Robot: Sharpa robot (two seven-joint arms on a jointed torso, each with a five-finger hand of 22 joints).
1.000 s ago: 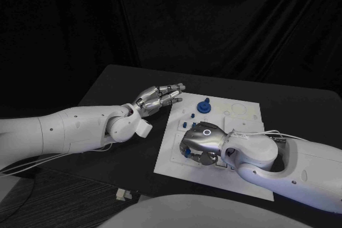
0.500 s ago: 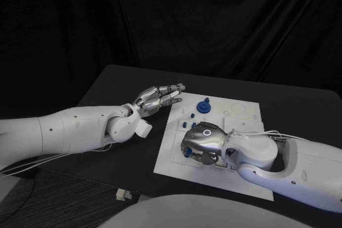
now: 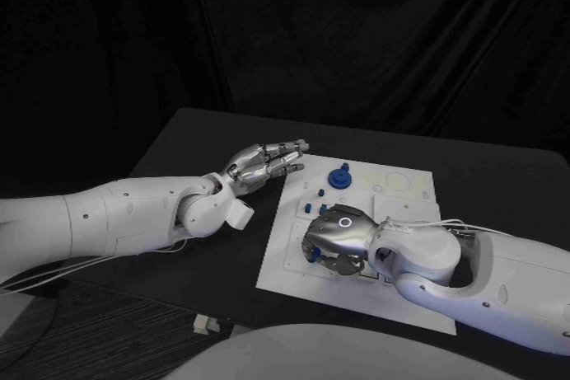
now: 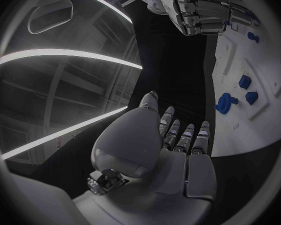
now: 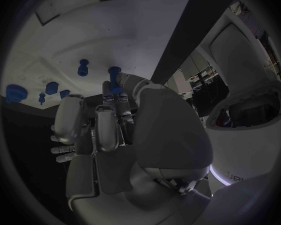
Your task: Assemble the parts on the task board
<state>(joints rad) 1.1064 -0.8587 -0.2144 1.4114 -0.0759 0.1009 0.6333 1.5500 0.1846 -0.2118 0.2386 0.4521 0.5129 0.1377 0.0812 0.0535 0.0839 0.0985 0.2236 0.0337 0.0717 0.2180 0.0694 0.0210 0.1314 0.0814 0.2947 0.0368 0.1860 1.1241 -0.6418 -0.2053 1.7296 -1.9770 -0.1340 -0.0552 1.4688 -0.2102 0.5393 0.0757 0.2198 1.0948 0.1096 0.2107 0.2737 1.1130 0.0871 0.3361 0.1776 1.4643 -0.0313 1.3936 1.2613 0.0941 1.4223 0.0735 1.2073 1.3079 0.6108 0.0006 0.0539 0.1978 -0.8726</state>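
Right hand (image 3: 335, 241), fingers curled down over a small blue part (image 5: 114, 80) at the lower left of the white task board (image 3: 404, 297); whether the part is actually pinched cannot be told. Left hand (image 3: 263, 161) is held spread and empty beside the board's upper left edge. The part is judged light, rigid and smooth, best pinched at its narrow stem.

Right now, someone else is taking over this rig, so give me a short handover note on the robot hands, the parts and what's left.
Left robot hand: open, fingers apart, beside the task board's left edge, holding nothing.
Right robot hand: curled low over the board's near-left area, fingers at a blue part; a firm grip cannot be confirmed.
Parts: round blue part on the board's far side, small blue pieces just nearer.
Done: cannot tell.
Left: seat the part under the right robot hand, then the rest.
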